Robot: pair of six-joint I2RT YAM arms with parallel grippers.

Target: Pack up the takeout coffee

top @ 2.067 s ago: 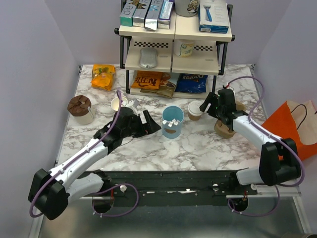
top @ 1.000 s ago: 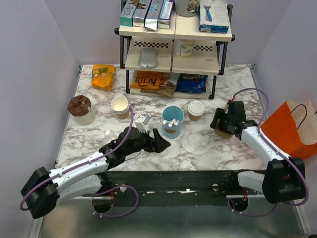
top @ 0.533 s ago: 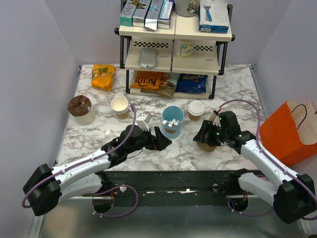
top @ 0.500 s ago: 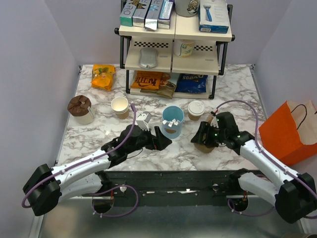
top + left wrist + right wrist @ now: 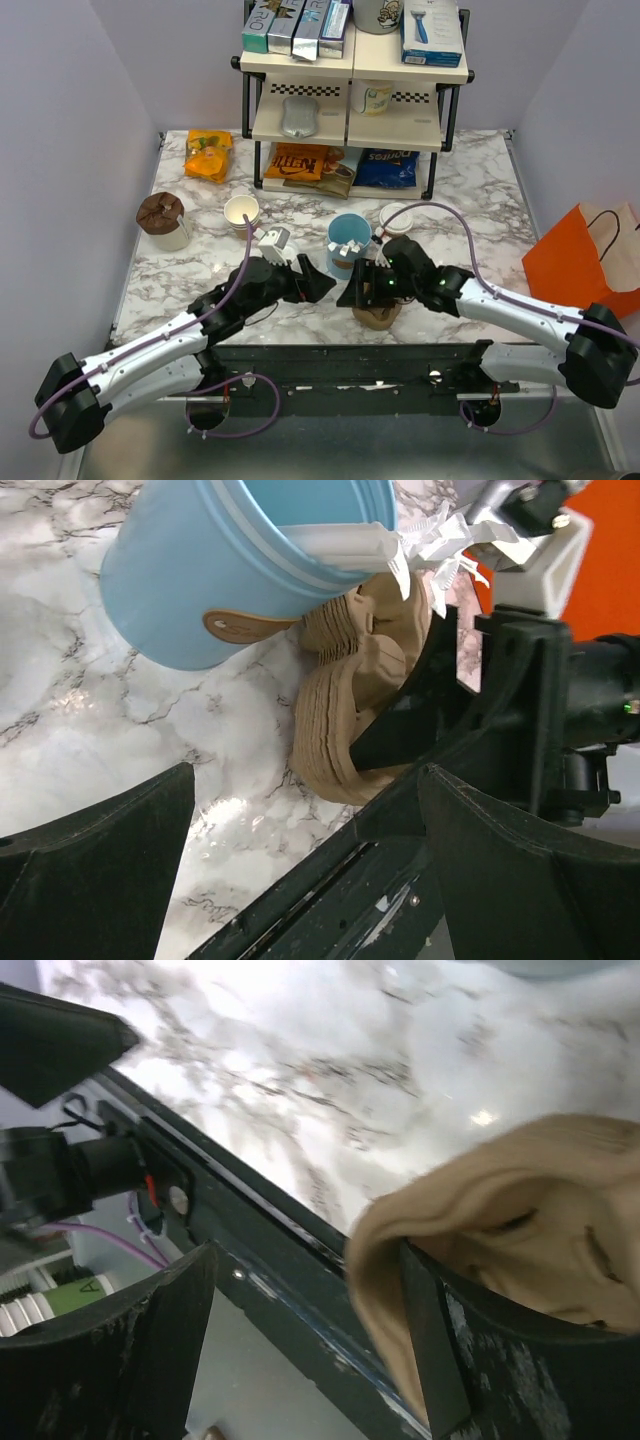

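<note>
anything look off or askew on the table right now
No: the tan pulp carrier lies at the right gripper's open fingers, beside the blue cup near the front edge of the table.

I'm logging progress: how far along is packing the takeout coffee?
Done: nothing packed; the small tan paper cup with white lid stands on the marble table. In hand: nothing; the right gripper is open at a tan moulded-pulp carrier. Left: probably getting the cup into it.
</note>
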